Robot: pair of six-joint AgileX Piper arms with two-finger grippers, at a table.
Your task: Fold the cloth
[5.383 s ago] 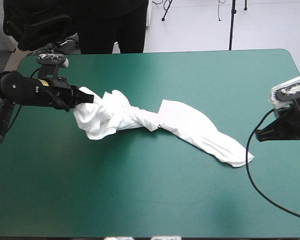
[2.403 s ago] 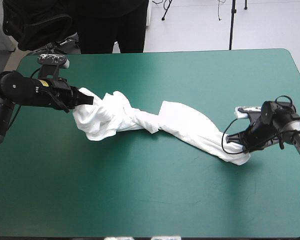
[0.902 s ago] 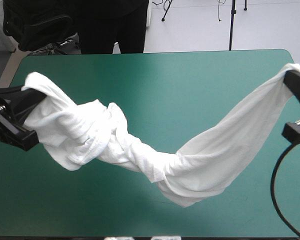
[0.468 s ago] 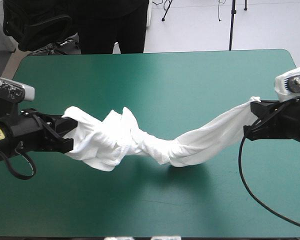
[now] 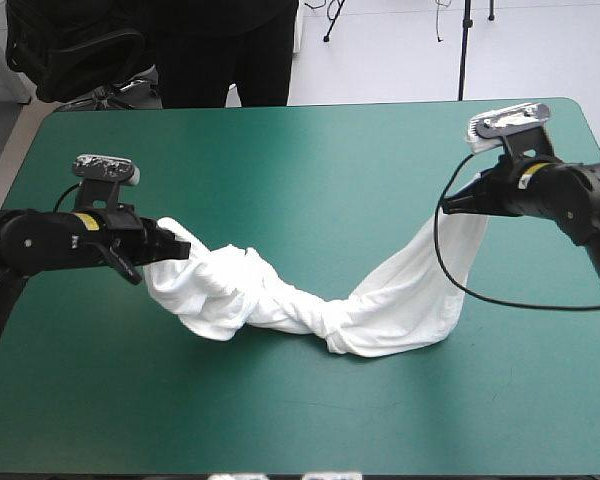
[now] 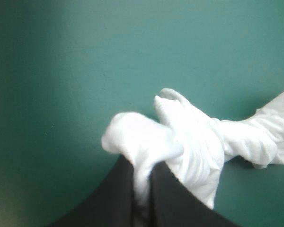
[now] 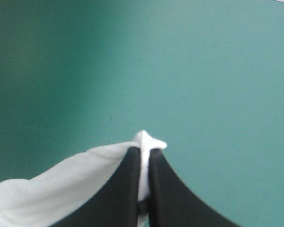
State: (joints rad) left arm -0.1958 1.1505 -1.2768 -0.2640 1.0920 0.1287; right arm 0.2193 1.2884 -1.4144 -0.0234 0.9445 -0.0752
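I see the left gripper (image 5: pixel 177 247) at the left middle of the high view, pinched tight on one end of the T-shirt (image 5: pixel 300 310). My left wrist view shows white cloth bunched between its black fingers (image 6: pixel 118 194). The right gripper (image 5: pixel 450 203), at the upper right, clamps the other end, a small tuft poking past its tips. Between them the shirt sags as a twisted rope, and its middle rests on the teal-green table (image 5: pixel 310 150) just below centre.
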